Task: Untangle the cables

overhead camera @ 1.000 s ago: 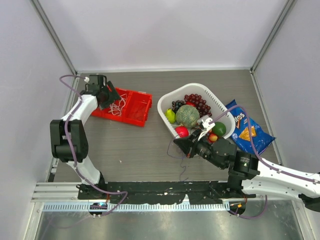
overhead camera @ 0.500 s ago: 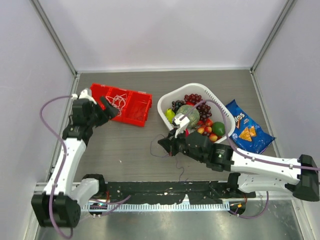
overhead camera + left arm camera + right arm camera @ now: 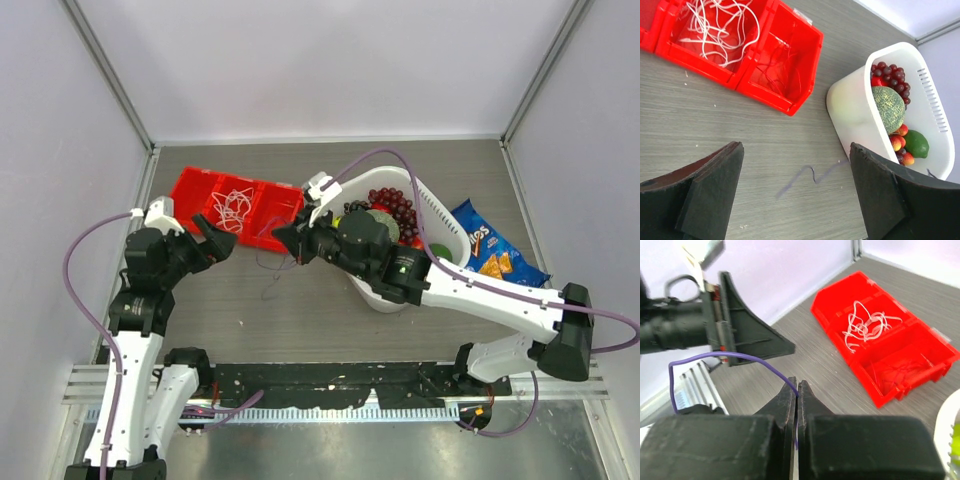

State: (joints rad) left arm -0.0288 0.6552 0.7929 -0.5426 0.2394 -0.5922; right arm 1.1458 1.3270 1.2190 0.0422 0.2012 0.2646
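Note:
My right gripper [image 3: 284, 240] is shut on a thin purple cord [image 3: 725, 356] and holds it above the table, just in front of the red bin [image 3: 262, 222]. The cord's loose end dangles below it [image 3: 270, 280] and shows blurred in the left wrist view [image 3: 810, 177]. White cords [image 3: 232, 205] lie coiled in the bin's middle compartment, and also show in both wrist views [image 3: 715, 22] [image 3: 867, 325]. Thin red cords [image 3: 782, 65] lie in its right compartment. My left gripper [image 3: 214, 243] is open and empty, left of the right gripper and near the bin's front.
A white basket [image 3: 442, 215] of fruit, with grapes, a melon and a lime, stands right of the bin, under my right arm. A blue chip bag [image 3: 490, 255] lies at the far right. Walls close in the table on three sides.
My right arm has swung left from in front of the basket to the bin's front, carrying the purple cord. My left arm has pulled back from over the bin toward the near left.

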